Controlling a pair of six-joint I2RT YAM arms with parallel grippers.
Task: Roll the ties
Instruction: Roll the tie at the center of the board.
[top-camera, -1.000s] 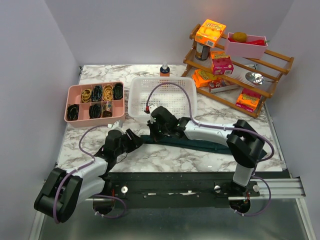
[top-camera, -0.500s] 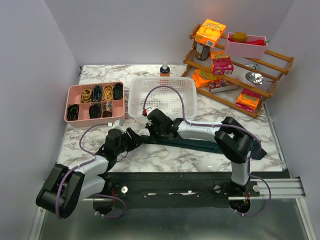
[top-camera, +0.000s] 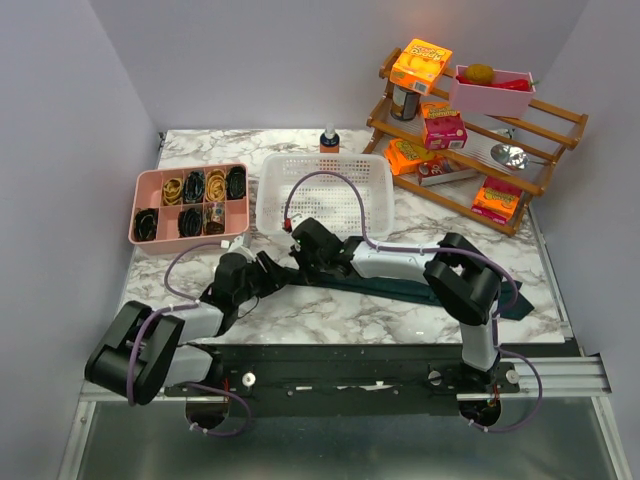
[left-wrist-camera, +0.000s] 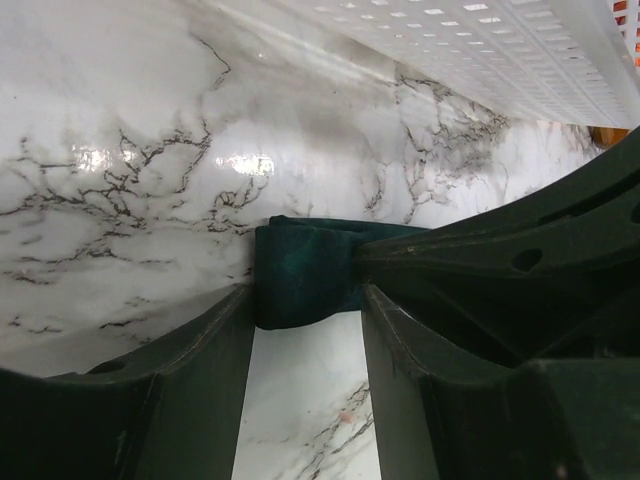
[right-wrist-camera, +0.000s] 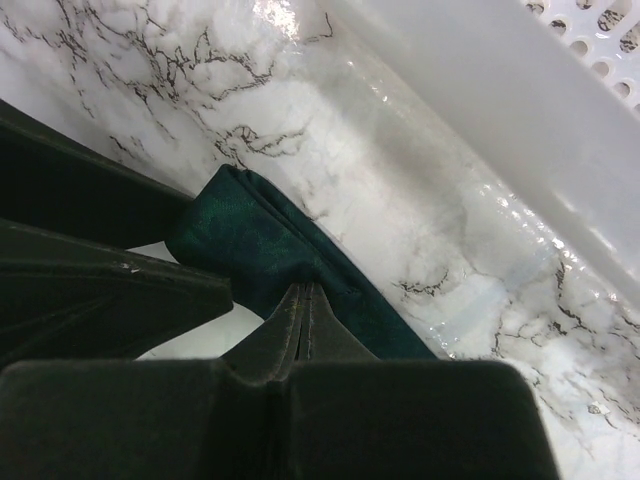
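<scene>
Barely begun: one fold at end of tie (top-camera: 400, 288), long flat rest to roll. Left tool (left-wrist-camera: 305, 295) open around fold, right tool (right-wrist-camera: 300, 295) closed.

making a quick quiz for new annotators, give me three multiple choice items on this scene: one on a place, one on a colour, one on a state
1. Where does the tie lie relative to the white basket?
A. inside it
B. on the marble table, just in front of it
C. draped over its rim

2. What colour is the tie?
A. dark teal
B. bright red
C. yellow

3. How does the right hand stand?
A. spread wide open
B. shut
C. out of every view

Answers:
1 B, since the top view shows the strip stretched along the table on the near side of the basket.
2 A, since both wrist views show dark teal fabric.
3 B, since the right wrist view shows its fingers pressed together, their tips at the tie.
</scene>
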